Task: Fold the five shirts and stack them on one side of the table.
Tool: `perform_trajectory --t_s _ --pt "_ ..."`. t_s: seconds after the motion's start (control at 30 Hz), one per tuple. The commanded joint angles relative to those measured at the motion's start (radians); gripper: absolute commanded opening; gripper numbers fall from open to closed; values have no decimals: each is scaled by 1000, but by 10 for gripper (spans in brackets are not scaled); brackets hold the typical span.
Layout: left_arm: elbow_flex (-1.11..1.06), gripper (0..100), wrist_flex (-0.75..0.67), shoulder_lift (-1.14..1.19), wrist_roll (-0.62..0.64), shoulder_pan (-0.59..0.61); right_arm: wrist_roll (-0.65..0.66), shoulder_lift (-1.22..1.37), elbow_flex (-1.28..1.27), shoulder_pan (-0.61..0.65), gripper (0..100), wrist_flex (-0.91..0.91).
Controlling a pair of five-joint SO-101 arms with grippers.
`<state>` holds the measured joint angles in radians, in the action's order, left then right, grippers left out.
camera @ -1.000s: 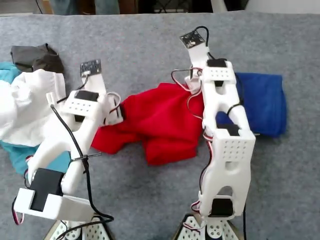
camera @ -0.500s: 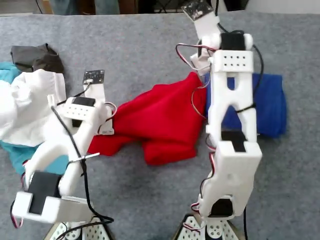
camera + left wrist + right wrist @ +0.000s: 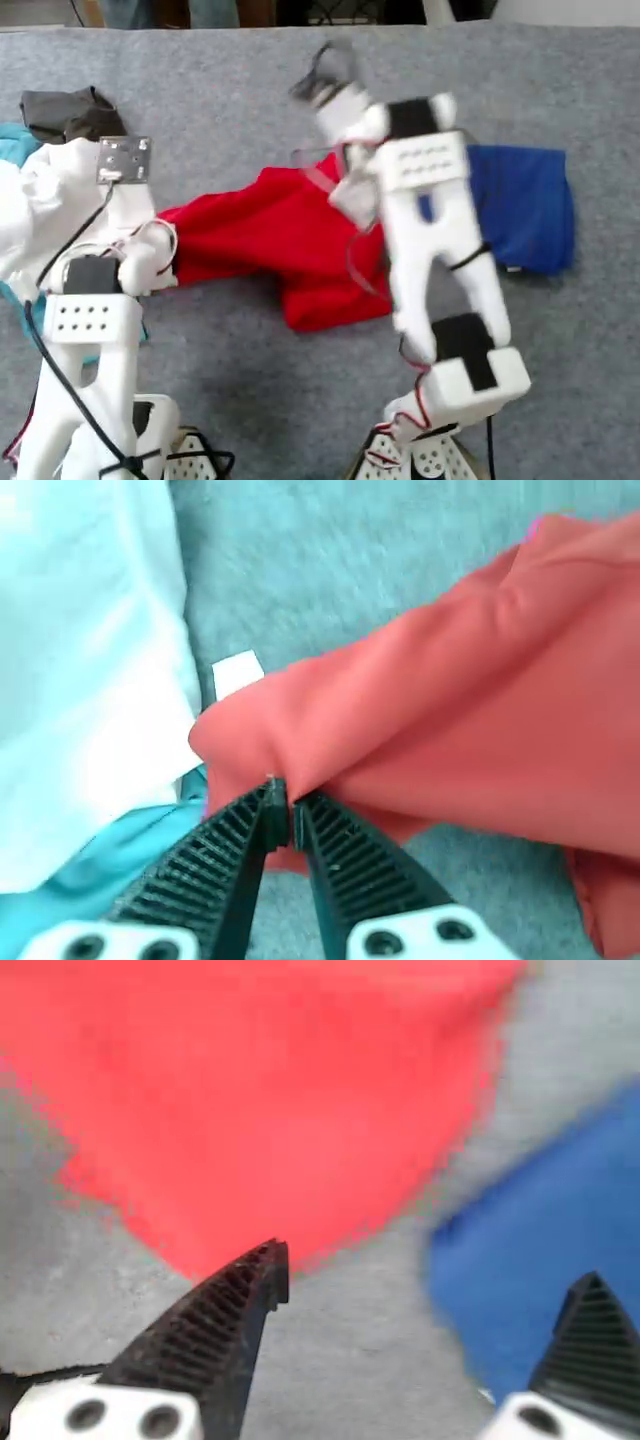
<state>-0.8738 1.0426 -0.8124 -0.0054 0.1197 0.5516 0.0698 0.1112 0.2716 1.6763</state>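
Note:
A red shirt [image 3: 270,235] lies spread across the middle of the grey table. My left gripper [image 3: 283,800] is shut on its left edge [image 3: 172,250], right beside the white shirt [image 3: 80,630]. My right gripper [image 3: 432,1270] hangs open above the table, over the gap between the red shirt [image 3: 250,1080] and a folded blue shirt [image 3: 530,1220]. Nothing is between its fingers. The right arm [image 3: 425,165] stands raised over the red shirt's right side, with the blue shirt [image 3: 525,205] lying to its right.
At the left edge a white shirt [image 3: 50,200] lies crumpled over a teal shirt [image 3: 15,145], with a dark grey shirt [image 3: 70,112] behind them. Bare grey table [image 3: 230,90] shows at the back and in front of the red shirt.
My left gripper has pulled the red shirt's edge leftward toward the white shirt. The right arm has lifted off the red shirt's right corner and drawn back a little toward me.

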Motion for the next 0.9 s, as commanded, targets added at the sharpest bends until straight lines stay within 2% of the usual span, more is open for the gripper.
perform_trajectory --t_s 0.0,0.13,0.27,0.33,0.43,0.47,0.53,0.6,0.73,0.87 --pt "-1 29 -11 -20 95 18 -12 -67 -232 55 416 -155" --pt "-79 33 -152 37 199 45 -48 12 -387 71 416 -331" --pt "-133 164 -279 92 302 145 -75 177 -403 66 396 -388" --pt "-133 223 -290 104 347 185 -97 252 -381 66 299 -387" --pt "-131 234 -295 101 362 209 -169 305 -352 60 40 -373" --pt "-131 234 -295 101 362 209 -187 308 -340 57 6 -354" --pt "-131 234 -295 101 361 208 -201 306 -311 54 58 -285" --pt "-131 234 -295 101 361 213 -190 306 -263 54 14 -173" --pt "-131 234 -295 101 361 214 -117 306 -180 25 14 61" --pt "-120 234 -295 109 361 216 -48 269 -209 -78 15 91"
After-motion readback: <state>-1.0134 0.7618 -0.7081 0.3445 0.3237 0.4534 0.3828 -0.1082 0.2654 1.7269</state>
